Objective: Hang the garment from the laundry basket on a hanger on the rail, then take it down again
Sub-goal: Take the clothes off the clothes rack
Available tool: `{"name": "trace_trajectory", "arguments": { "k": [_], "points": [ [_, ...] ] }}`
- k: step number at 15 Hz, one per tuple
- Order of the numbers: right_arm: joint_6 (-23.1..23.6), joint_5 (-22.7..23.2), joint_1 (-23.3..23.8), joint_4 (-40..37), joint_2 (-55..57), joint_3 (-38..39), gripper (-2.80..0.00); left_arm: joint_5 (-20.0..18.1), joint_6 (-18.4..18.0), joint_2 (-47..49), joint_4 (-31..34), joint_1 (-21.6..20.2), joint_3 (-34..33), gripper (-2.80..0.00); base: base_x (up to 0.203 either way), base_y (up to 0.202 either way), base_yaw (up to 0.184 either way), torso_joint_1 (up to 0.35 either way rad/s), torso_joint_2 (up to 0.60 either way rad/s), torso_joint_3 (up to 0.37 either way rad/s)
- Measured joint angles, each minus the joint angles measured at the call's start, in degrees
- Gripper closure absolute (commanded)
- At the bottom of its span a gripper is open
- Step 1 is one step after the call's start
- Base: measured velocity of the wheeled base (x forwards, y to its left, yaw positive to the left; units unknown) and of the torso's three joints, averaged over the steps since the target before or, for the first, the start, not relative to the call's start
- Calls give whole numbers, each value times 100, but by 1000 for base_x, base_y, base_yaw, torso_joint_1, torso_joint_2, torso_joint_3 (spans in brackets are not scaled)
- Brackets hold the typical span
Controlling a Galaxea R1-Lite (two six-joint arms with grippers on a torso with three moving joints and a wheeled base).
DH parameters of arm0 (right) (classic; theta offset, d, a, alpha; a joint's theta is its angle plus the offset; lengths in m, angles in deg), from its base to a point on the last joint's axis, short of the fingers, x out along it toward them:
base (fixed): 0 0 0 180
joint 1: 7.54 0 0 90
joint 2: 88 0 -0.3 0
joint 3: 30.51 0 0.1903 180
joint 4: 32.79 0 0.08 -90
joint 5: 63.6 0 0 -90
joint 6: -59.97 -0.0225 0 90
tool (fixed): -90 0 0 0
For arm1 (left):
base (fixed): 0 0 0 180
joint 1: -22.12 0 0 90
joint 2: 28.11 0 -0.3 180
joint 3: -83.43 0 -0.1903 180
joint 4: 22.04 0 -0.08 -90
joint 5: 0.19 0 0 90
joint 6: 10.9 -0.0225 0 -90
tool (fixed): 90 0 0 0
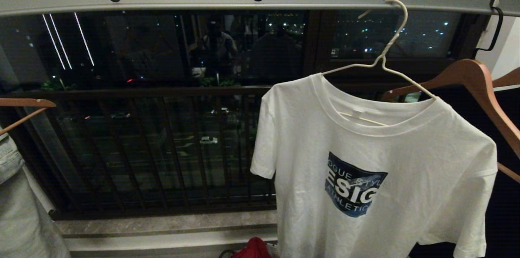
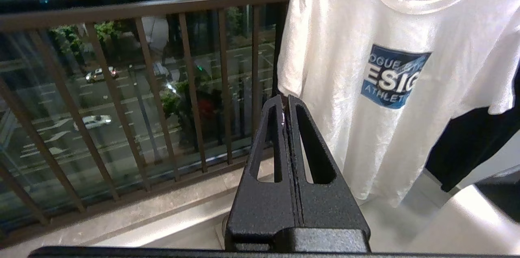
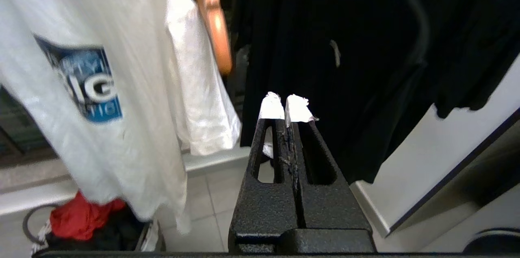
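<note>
The garment (image 1: 406,160), a white T-shirt with a blue shield print, hangs on the thin white hanger (image 1: 390,50). The hanger's hook sits in a hole of the pale grey rail (image 1: 260,0). Neither arm shows in the head view. My left gripper (image 2: 285,99) is shut and empty, low and off the shirt's sleeve side, with the garment (image 2: 390,87) beyond it. My right gripper (image 3: 286,101) is shut and empty too, its white-taped tips facing a black garment, the white garment (image 3: 101,99) to one side. The laundry basket (image 3: 36,229) shows only as a rim and a black handle on the floor.
Brown wooden hangers (image 1: 471,83) hang close on the shirt's right, one carrying a black garment (image 3: 345,67). Another wooden hanger (image 1: 24,105) with a pale grey cloth is at far left. A red cloth (image 3: 81,217) lies in the basket. Dark balcony railing bars (image 1: 162,148) stand behind.
</note>
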Motion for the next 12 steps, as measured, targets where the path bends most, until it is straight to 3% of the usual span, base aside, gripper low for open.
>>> {"name": "trace_trajectory", "arguments": {
  "k": [4, 9, 12],
  "points": [
    [198, 27, 186, 331, 34, 299, 0, -26, -2, 83, 7, -54, -69, 0, 0, 0, 0, 0, 0, 0],
    [218, -9, 556, 368, -151, 735, 0, 52, -26, -435, -9, -90, -946, 0, 0, 0, 0, 0, 0, 0],
    [215, 170, 574, 756, -443, 1464, 0, 83, -35, -936, -35, -145, -1463, 0, 0, 0, 0, 0, 0, 0]
  ]
}}
